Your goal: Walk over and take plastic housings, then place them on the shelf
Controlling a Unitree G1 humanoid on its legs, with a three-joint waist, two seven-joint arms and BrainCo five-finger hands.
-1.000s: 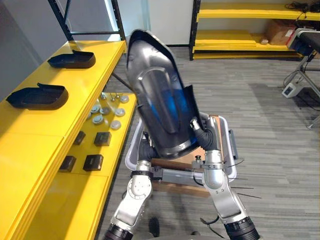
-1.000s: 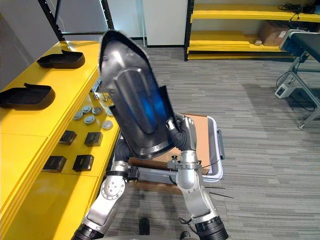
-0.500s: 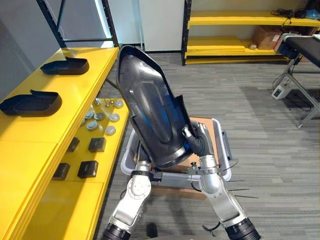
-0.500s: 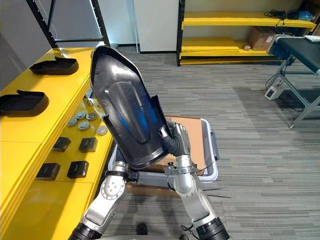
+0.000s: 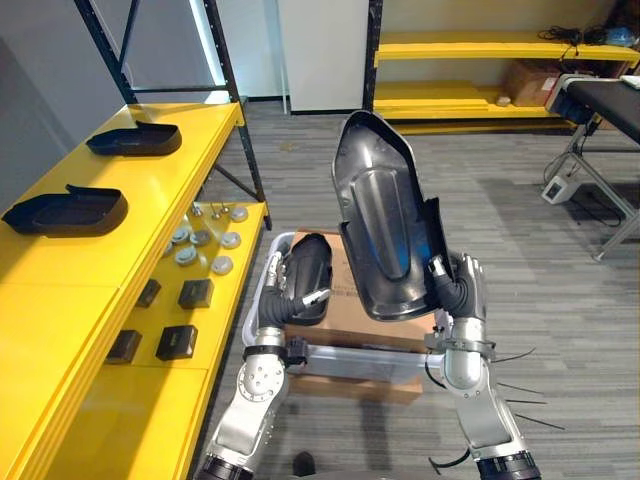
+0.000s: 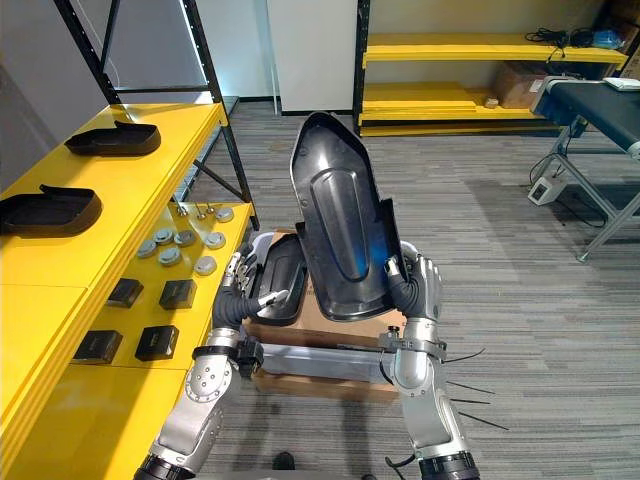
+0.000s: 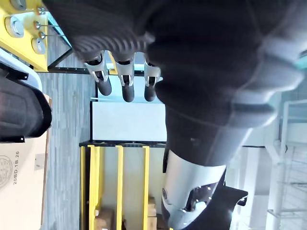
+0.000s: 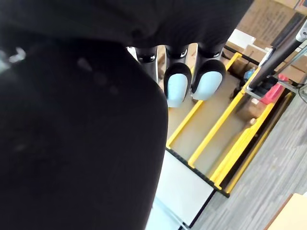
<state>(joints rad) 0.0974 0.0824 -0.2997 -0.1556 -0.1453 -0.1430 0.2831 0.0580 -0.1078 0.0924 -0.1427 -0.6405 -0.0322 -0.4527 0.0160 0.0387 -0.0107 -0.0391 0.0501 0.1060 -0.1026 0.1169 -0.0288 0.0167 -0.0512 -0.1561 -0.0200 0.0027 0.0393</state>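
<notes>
Where the left eye looks down, grips the large black housing [image 5: 385,235] upright above the bin [image 5: 280,237], right hand [image 5: 455,290] clenched on its lower edge. Left hand [image 5: 285,285] beside a second housing [image 5: 315,275] in the bin. From the right eye, yellow shelf [image 6: 110,200] off to the left, well apart. Left wrist: fingers [image 7: 127,86] relaxed, holding nothing. Right wrist: fingers [image 8: 177,86] curled past the shell. Probably light, stiff, glossy, slippery; best gripped by the rim.
</notes>
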